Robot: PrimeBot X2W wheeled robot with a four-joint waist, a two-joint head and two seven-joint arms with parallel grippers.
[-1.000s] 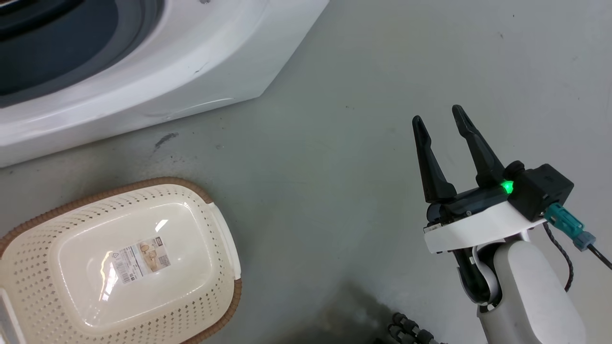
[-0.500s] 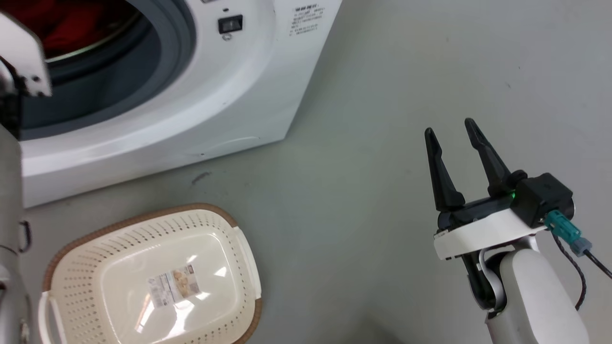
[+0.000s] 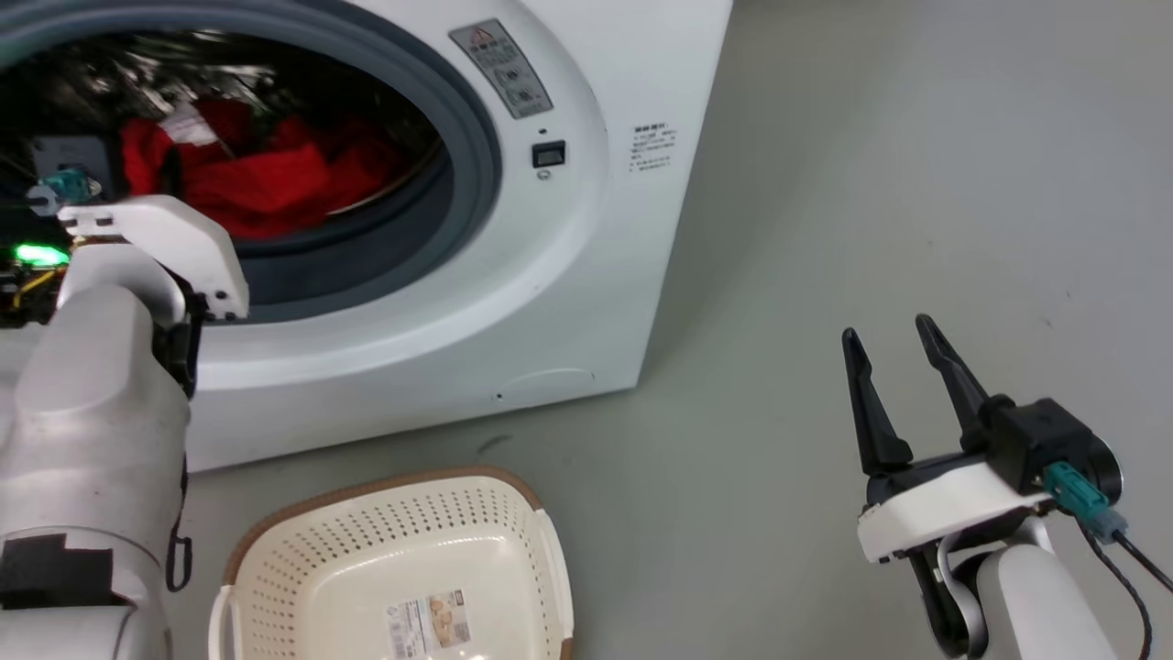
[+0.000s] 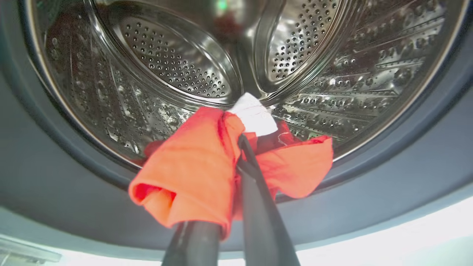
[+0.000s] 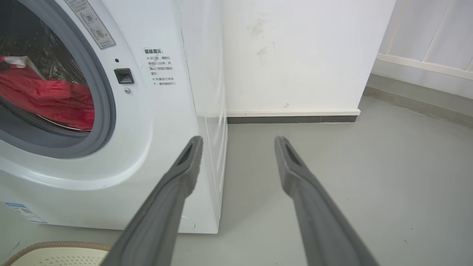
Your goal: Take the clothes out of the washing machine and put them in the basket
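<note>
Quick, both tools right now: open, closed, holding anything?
Left tool: closed on the clothes.
Right tool: open, holding nothing.

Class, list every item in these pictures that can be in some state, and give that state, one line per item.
washing machine: porthole uncovered, clothes inside.
clothes: bunched at the porthole's lower lip, pinched by the left hand.
left hand: shut on the clothes.
right hand: open, empty.
basket: upright, empty.
</note>
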